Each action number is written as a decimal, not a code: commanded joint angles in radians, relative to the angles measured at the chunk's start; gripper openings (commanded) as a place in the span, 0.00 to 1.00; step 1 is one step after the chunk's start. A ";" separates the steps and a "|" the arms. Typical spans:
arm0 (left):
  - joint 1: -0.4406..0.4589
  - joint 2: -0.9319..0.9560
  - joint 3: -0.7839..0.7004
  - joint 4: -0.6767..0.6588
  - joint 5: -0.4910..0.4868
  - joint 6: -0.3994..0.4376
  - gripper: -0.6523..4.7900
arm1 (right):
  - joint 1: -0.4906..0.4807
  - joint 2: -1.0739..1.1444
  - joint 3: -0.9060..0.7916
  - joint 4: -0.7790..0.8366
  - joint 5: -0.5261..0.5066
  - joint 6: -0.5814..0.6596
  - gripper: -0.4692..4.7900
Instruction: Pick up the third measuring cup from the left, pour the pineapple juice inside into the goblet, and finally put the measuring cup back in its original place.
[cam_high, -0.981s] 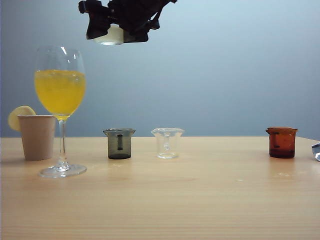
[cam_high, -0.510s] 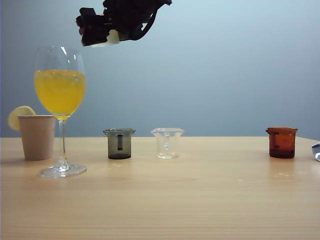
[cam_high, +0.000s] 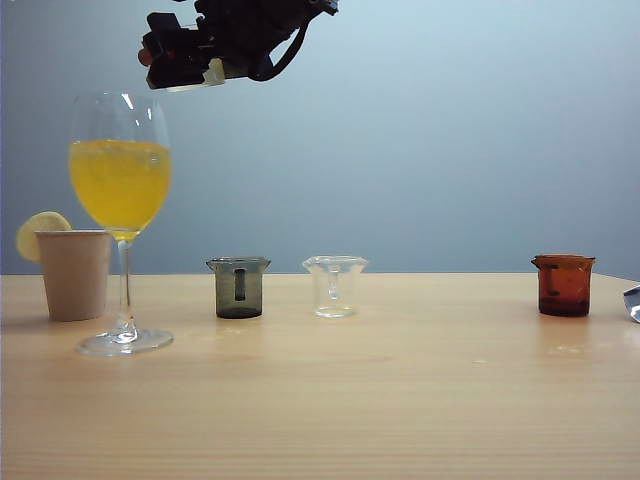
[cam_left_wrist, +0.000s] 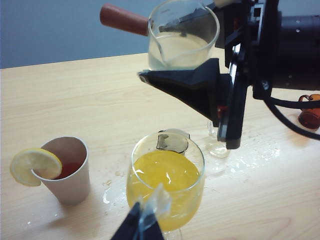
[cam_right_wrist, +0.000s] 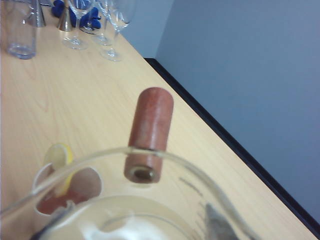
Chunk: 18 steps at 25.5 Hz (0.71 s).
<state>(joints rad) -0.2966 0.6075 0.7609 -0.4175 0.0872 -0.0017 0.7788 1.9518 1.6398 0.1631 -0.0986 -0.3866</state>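
While the goblet (cam_high: 120, 220) stands on the table (cam_high: 400, 400) full of yellow liquid beside a paper cup (cam_high: 73, 273), the right gripper (cam_high: 190, 62) hangs high above it, clamped on the third measuring cup (cam_left_wrist: 183, 37), tipped, pale pineapple juice (cam_left_wrist: 180, 50) still inside. Of the left gripper (cam_left_wrist: 145, 225) only closed-looking fingertips show near the goblet's rim; it is shut and empty.

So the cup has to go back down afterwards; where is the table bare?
Bare wood lies between the clear flared cup and the amber cup. Crowded on the left: paper cup, goblet, grey cup.
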 joint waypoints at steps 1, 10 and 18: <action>0.000 -0.002 0.005 0.007 0.003 -0.006 0.11 | 0.000 -0.009 0.009 0.012 -0.010 0.049 0.30; 0.000 -0.002 0.005 0.007 0.003 -0.006 0.11 | 0.001 -0.039 0.007 -0.090 -0.009 0.103 0.31; 0.000 -0.002 0.005 0.007 0.003 -0.006 0.11 | 0.001 -0.080 -0.027 -0.137 -0.051 0.104 0.31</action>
<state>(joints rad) -0.2962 0.6071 0.7609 -0.4194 0.0872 -0.0017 0.7788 1.8832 1.6161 0.0074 -0.1345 -0.2882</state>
